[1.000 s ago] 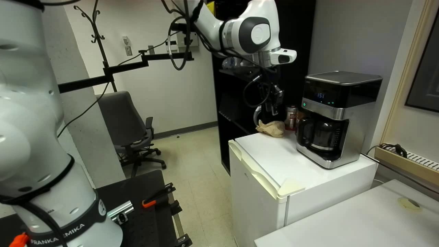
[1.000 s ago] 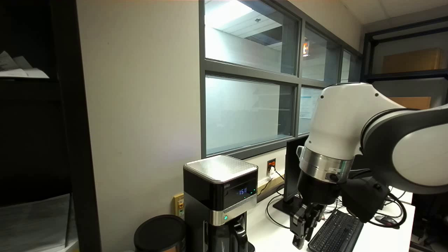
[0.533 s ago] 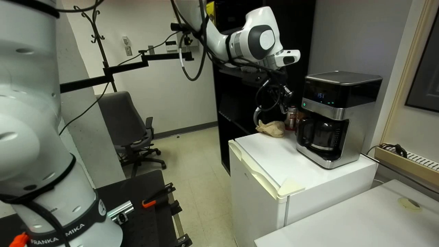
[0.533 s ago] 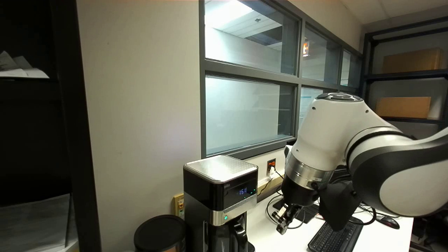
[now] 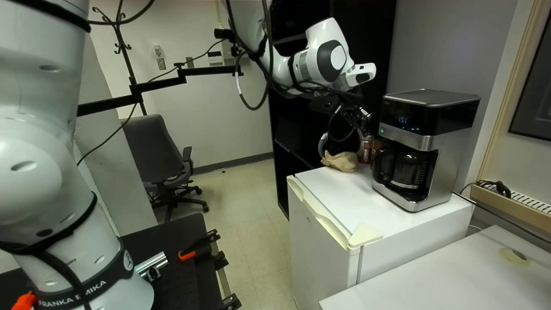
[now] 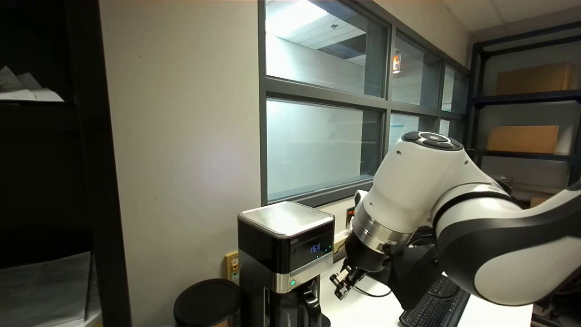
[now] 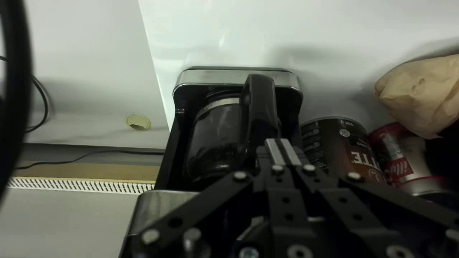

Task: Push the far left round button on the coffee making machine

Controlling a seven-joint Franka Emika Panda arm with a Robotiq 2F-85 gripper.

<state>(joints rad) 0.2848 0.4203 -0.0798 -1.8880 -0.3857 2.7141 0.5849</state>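
I record the coffee making machine (image 5: 454, 150) standing on the white fridge top (image 5: 335, 193), just beside its edge toward the desk (image 5: 430, 275). My gripper (image 7: 283, 152), fingers together and holding nothing, hangs near the machine's front, apart from it.

Can (image 7: 407, 163) — "illy", coffee maker (image 5: 430, 141) — perhaps "151"

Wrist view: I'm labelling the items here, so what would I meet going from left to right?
Thick black cable, cable hole, glass coffee pot, brown tin, paper bag.
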